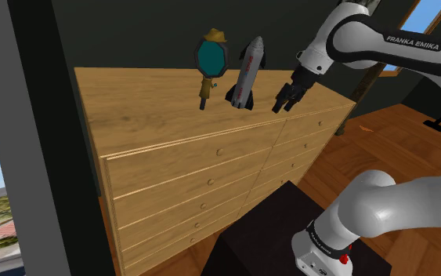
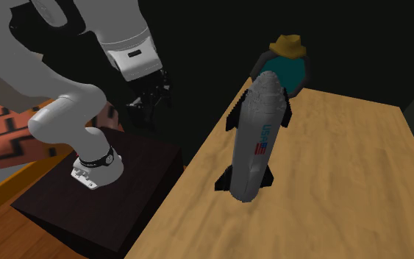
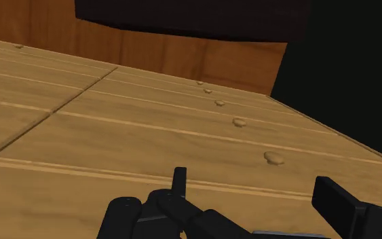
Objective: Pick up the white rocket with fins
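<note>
Upright on the dresser (image 1: 156, 106) top, set in from its front edge: greyish-white rocket (image 1: 246, 72), dark fins (image 2: 224, 178) at the base. Likely light, rigid, smooth, easily tipped; best pinched across the mid-body above those fins. Black gripper (image 1: 283, 105) spread open, empty, hovering off the dresser's front edge

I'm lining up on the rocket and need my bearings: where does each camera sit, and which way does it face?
Shoulder view: beside the stand, looking down across the dresser at the rocket; arm and gripper show.
Second exterior view: across the dresser top, facing the arm, rocket nearest.
Wrist view: on the hand, facing the drawer fronts; open fingers show.
Shared: both exterior views show rocket, gripper, stand.
</note>
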`<control>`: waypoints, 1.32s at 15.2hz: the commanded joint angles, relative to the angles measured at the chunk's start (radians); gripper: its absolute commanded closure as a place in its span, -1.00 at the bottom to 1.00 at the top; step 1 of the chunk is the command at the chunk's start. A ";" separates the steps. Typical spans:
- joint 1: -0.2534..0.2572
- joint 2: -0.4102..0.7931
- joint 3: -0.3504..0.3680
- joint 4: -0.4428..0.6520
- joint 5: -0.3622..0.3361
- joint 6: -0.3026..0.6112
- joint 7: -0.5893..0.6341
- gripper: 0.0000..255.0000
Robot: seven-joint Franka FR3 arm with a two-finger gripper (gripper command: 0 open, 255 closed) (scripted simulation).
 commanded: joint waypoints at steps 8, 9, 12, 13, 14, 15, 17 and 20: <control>0.098 0.128 -0.157 0.118 0.045 0.291 -0.349 -1.00; 0.114 0.143 -0.176 0.136 0.059 0.317 -0.390 -1.00; 0.169 0.187 -0.236 0.195 0.110 0.386 -0.517 -1.00; 0.190 0.201 -0.256 0.216 0.131 0.405 -0.561 -1.00; 0.211 0.215 -0.277 0.239 0.152 0.423 -0.605 -1.00; 0.234 0.228 -0.299 0.262 0.176 0.439 -0.650 -1.00; 0.281 0.255 -0.344 0.311 0.227 0.465 -0.741 -1.00; 0.358 0.293 -0.415 0.391 0.313 0.489 -0.881 -1.00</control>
